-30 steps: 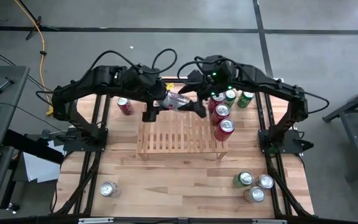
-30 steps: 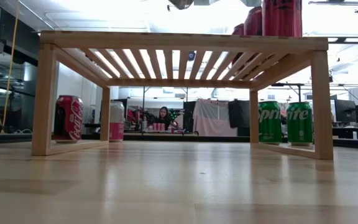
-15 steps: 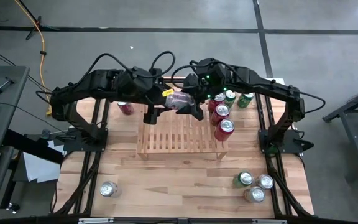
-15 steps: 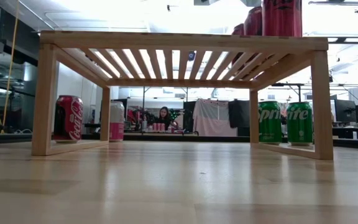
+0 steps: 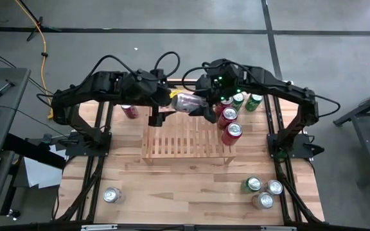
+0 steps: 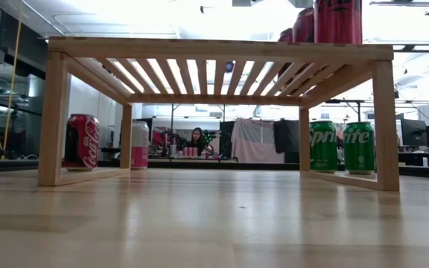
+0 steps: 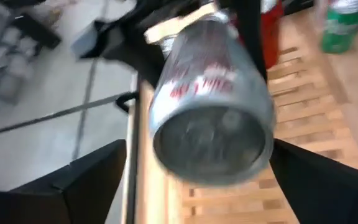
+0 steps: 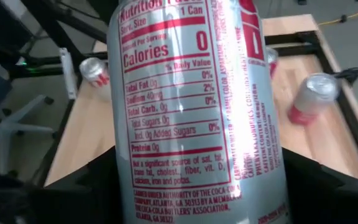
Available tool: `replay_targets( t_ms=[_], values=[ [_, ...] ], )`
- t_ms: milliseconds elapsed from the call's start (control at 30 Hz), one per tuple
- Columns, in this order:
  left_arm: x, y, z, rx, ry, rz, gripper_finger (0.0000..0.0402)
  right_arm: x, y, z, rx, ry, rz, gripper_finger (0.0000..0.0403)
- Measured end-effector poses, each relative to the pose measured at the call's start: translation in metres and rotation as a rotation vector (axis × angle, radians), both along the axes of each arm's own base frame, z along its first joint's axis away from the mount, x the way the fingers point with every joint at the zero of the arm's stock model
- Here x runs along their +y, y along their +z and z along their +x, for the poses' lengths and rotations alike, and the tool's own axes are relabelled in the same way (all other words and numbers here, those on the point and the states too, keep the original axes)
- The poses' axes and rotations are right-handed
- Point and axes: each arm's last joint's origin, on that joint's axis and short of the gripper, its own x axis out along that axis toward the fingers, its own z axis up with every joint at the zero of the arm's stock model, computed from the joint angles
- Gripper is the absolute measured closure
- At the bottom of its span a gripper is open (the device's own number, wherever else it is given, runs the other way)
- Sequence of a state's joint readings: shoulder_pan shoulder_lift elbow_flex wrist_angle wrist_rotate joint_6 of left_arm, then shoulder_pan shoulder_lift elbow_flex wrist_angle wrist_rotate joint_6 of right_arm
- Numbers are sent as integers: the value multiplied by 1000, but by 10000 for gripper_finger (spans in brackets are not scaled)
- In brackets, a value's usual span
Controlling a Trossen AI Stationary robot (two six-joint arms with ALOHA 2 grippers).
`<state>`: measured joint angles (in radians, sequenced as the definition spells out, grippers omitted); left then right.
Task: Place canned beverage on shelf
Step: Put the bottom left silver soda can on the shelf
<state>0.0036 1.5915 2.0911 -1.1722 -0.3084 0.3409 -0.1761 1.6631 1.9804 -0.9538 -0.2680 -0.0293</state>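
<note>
A silver canned beverage (image 5: 186, 101) hangs in the air over the far edge of the shelf (image 5: 185, 138), between my two grippers. My right gripper (image 8: 197, 163) comes from the right and is shut on it; the can (image 8: 191, 112) fills that arm's wrist view. My left gripper (image 7: 199, 158) faces the can's other end (image 7: 211, 144) from the left. It stands open, one finger on each side of that end, apart from it. Three red cans (image 5: 229, 122) stand on the shelf's right end. My right gripper pinches the silver can's side wall (image 8: 120, 177) between its two fingers, at the end nearer the right arm. The fingers (image 8: 79, 186) slant down from the table's right side and lie along the can. The can is lifted clear of the shelf, lying roughly level.
A red can (image 5: 129, 110) and a pink-and-white can (image 6: 140, 145) stand on the table behind the shelf's left end. Two green cans (image 5: 246, 101) stand behind its right end. Three cans (image 5: 262, 190) stand near the front right, one can (image 5: 112, 194) near the front left.
My right gripper has closed on the silver can and now has it between its fingers. The can has turned a little in the air and shifted slightly toward the right arm, staying above the shelf's far edge.
</note>
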Motion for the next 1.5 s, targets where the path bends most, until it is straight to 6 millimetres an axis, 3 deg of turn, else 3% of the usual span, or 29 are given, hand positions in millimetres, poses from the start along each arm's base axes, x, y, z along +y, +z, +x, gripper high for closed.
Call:
replay_targets(
  t_ms=[167, 400, 500, 667, 800, 1200, 1500],
  values=[
    [9, 1, -18, 7, 137, -127, 33, -1, 4, -22, 80, -60, -71, 112],
    [22, -4, -37, -316, 153, -386, 32, 0, 10, -40, -42, -101, -121, 112],
    [21, -28, -40, -543, 131, -463, 32, -2, 2, -45, -144, -141, -93, 112],
    [24, -78, -32, -947, 142, -601, 32, -5, -5, -42, -512, -210, -20, 112],
    [26, -90, -26, -1204, 121, -613, 30, -8, -18, -30, -649, -237, 50, 112],
    [28, -78, 3, -1148, 55, -516, 30, -8, -33, 5, -662, -186, 116, 112],
    [29, -74, 5, -1121, 19, -498, 50, 3, -37, 9, -635, -159, 127, 112]
  ],
)
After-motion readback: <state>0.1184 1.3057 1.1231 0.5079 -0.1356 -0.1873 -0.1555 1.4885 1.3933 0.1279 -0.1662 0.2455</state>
